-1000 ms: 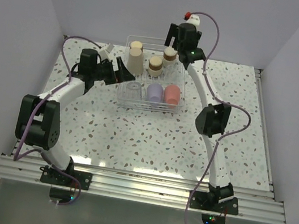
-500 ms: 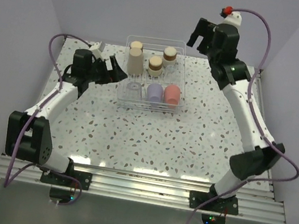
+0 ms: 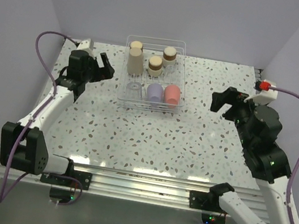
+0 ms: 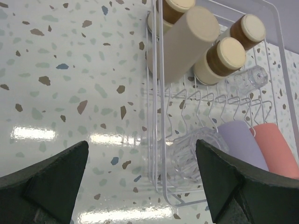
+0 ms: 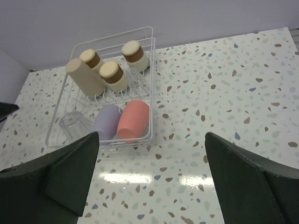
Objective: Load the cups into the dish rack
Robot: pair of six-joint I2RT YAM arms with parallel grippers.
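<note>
Eight cups, by my count, sit inside the rectangular white wire dish rack (image 3: 156,38) at the far middle of the speckled terrazzo worktop (image 3: 190,144). A tall beige cup (image 4: 187,42) and three short tan cups with brown rims (image 4: 224,58) stand toward the back. A lavender cup (image 4: 240,140) and a coral-red cup (image 4: 275,149) lie side by side at the front right. One clear glass cup (image 4: 191,156) rests at the front left, and a second clear glass (image 4: 250,79) shows among the prongs behind the lavender one; I see no cup outside the rack.

The black left end effector (image 4: 141,149) hangs just left of the rack, apart from it, fingers spread wide with nothing between them; the black right end effector (image 5: 152,140) is raised well to the right, equally wide and empty.

Loading looks complete, so the step in hand seems to be clearing away; the next move likely calls for no grasp, only keeping both arms off the wire walls while they go to rest.
</note>
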